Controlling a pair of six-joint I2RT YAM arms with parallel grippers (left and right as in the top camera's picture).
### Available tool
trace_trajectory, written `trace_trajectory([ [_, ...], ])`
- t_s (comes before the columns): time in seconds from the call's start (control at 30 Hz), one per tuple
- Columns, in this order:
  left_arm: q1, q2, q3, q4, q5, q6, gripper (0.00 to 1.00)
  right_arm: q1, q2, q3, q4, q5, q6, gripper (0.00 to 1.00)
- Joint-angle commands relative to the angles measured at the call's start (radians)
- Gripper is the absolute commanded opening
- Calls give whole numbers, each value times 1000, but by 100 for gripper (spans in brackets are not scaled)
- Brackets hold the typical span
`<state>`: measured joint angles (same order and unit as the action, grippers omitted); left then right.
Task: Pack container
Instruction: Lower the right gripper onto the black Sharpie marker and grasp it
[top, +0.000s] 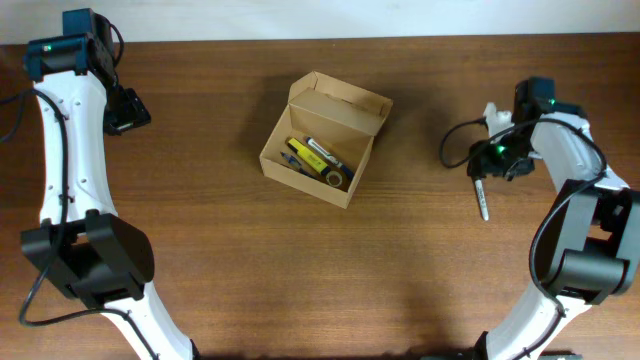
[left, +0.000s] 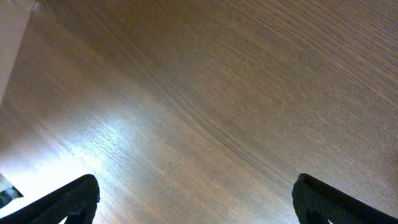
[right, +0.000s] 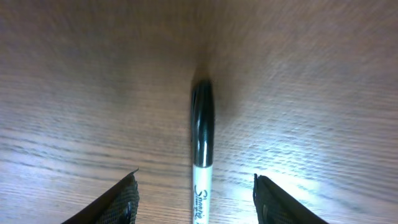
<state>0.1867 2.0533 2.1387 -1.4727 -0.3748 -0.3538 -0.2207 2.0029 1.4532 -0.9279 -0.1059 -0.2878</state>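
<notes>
Overhead, the plain unmarked cardboard box (top: 325, 140) sits near the middle of the worktop (top: 200, 250) with its lid flap standing up. Inside lie a yellow piece (top: 298, 152), a pale pen-like stick (top: 322, 155) and a yellow-and-black roll (top: 336, 179), all too small to name surely. Well to its right a black-capped marker (right: 202, 143) lies on the wood between the parted fingers of the right hand (right: 196, 190), which grips nothing. Its script reads "Sharpie", with the end cut off at the picture's lower edge. The left hand (left: 196, 199) hangs wide open and empty at the far left.
</notes>
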Motion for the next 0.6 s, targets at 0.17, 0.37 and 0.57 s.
trace_trajectory([
  [0.17, 8, 9, -5, 0, -7, 11, 100, 5, 14, -69, 22, -5, 14, 48],
  [0.37, 8, 9, -5, 0, -6, 11, 100, 7, 31, -69, 22, 40, 30, 41],
  [0.57, 8, 9, -5, 0, -6, 11, 100, 16, 75, -69, 19, 61, 52, 38],
])
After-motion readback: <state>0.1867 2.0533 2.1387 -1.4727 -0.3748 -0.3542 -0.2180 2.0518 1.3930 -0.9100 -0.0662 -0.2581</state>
